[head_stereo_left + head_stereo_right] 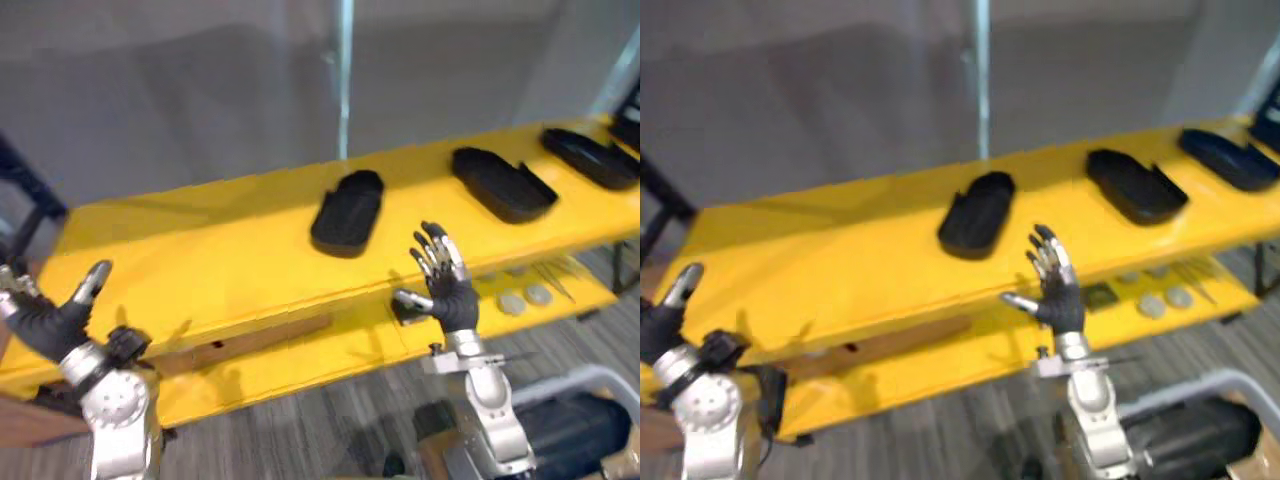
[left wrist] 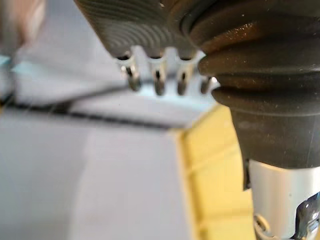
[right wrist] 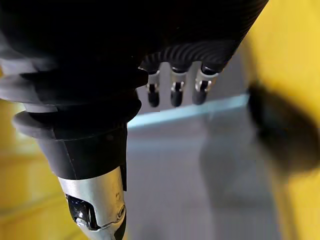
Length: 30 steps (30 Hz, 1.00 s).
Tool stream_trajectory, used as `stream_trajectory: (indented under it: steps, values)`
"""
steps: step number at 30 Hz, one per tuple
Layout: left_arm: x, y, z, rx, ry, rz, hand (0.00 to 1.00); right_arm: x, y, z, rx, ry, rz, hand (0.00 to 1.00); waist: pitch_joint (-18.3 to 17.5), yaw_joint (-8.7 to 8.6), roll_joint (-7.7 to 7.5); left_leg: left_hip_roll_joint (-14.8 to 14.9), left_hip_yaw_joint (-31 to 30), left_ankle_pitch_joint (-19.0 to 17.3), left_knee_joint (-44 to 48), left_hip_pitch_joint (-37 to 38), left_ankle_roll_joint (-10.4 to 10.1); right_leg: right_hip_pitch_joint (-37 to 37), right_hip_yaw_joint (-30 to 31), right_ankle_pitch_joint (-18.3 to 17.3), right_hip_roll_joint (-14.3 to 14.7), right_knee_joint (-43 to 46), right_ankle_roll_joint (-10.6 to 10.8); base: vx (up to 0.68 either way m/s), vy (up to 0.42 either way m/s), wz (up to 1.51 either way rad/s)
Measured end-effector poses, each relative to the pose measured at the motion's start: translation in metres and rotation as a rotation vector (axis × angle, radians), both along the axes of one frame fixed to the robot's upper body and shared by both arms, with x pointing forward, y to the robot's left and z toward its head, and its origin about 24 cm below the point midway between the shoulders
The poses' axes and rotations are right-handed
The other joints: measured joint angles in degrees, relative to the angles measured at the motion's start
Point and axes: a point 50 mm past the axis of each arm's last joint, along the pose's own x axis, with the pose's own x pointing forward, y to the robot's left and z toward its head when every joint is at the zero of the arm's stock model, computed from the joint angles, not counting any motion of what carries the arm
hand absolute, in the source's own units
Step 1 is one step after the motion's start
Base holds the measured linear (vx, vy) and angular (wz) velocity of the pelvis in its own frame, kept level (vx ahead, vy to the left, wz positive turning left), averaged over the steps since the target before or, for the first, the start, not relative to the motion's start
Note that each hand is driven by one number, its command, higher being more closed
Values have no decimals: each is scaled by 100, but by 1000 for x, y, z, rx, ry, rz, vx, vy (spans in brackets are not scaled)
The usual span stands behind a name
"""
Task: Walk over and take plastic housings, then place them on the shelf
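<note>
Nearest me: left hand (image 1: 45, 322), one, fingers spread, empty. Right hand (image 1: 452, 290), one, splayed, empty, raised, I judge, ready to reach. Yellow two-tier shelf (image 1: 200, 250), one. Black moulded plastic housings, three, spaced along its top tier, presumably for single picking: left housing (image 1: 347, 212), middle housing (image 1: 502, 183), right housing (image 1: 590, 157).

I see a long yellow counter (image 1: 220, 250) carrying three black plastic housings, well apart: the middle housing (image 1: 348, 212), the second housing (image 1: 503, 184) to its right, and the far housing (image 1: 590, 157) near the right end. On the lower shelf (image 1: 330, 350) lie small grey discs (image 1: 538, 294).
</note>
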Motion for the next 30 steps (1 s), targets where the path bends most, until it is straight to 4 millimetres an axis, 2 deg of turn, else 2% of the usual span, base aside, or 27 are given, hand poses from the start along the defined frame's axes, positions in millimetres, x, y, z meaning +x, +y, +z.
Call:
stream_trajectory:
  steps: [3,8,12,20,22,23,27,30]
  values:
    - [-6,-10,-2,21,2,-86,0,24,21,-6,-62,69,60,0,-57,176,-1,-50,-160,122,-199,4,-20,40,-201,-84,-61,0,29,-54,-8,38]
    - [-8,-23,4,63,-25,-192,0,44,45,-8,-76,139,62,0,-70,411,-19,-35,-304,347,-382,-60,-57,38,-474,-111,-67,3,22,5,-11,30]
    - [-3,-37,2,76,-13,-298,0,62,59,-6,-86,173,65,0,-97,496,-63,-41,-445,389,-377,-52,-69,101,-630,-60,-69,52,41,58,1,19]
    - [15,-71,10,59,-84,-535,0,93,95,-27,-98,378,-79,0,-3,789,-85,-66,-602,388,-358,-80,-66,214,-799,-70,-102,53,29,-8,12,11]
    - [17,-75,13,60,-103,-555,0,99,101,-21,-104,377,-97,0,131,825,-45,-77,-619,382,-303,-128,-63,208,-811,-74,-115,53,27,-69,14,7]
    - [21,-80,17,62,-129,-578,0,104,105,-12,-90,360,-109,0,277,824,0,-99,-708,371,-206,-250,-52,182,-905,-88,-164,53,9,-98,21,30]
    - [30,-92,29,56,-203,-628,0,124,98,19,-117,305,-279,0,747,838,187,-149,-825,442,-44,-647,-70,-115,-969,-51,-200,54,-7,-82,22,18]
    - [34,-98,26,15,-200,-655,0,127,87,18,-151,314,-414,0,966,821,262,-177,-821,459,-44,-694,-60,-168,-973,-22,-230,55,-12,0,14,1]
